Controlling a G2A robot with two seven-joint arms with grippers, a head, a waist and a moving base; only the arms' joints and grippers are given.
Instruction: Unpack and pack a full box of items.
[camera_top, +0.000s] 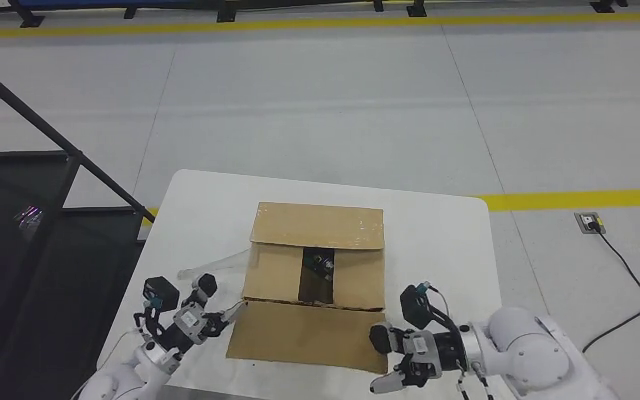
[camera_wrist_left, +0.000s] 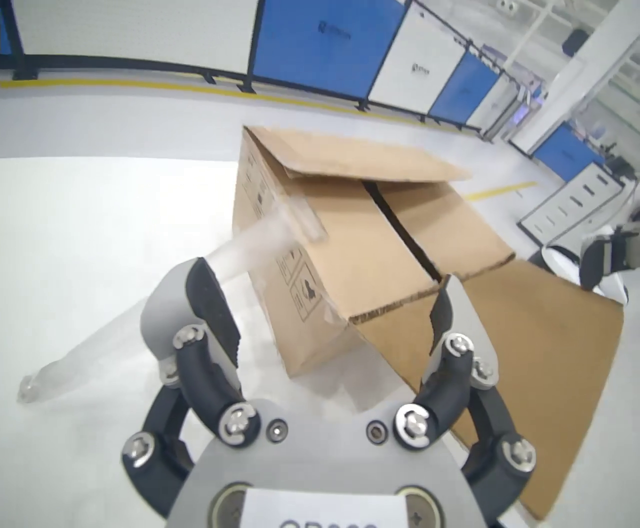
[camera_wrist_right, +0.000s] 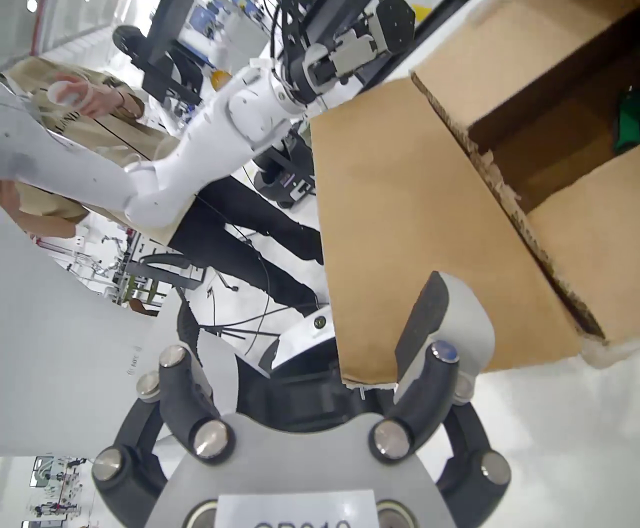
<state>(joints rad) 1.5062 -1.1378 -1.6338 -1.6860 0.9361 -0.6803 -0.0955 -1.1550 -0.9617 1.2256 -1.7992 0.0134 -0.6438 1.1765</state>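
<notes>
The brown corrugated cardboard box (camera_top: 270, 275) stands at the middle of the white, round-cornered tabletop (camera_top: 200, 215), a little toward its near edge. Only the near one of its two long outer flaps is thrown back. The near flap (camera_top: 300, 338) lies flat toward the tabletop's near edge. The two inner flaps sit almost shut, leaving a dark slot where the contents (camera_top: 320, 268) show, too small to name, so unpacking looks barely begun. The board is matte and stiff, with raw fluted edges and scraps of clear tape at its corners.

The left gripper (camera_top: 222, 300) hangs near the box's near-left corner, jaws spread wide and empty, lined up, I judge, to take an inner flap. The right gripper (camera_top: 383, 362) sits at the near flap's right corner with its jaws apart. One dark-padded finger (camera_wrist_right: 430, 320) is over the flap's top face, probably to press or fold it clear of the opening.

A long translucent plastic tube (camera_wrist_left: 100, 350) lies toward the tabletop's left edge, and one end appears to rest against the box's side.
</notes>
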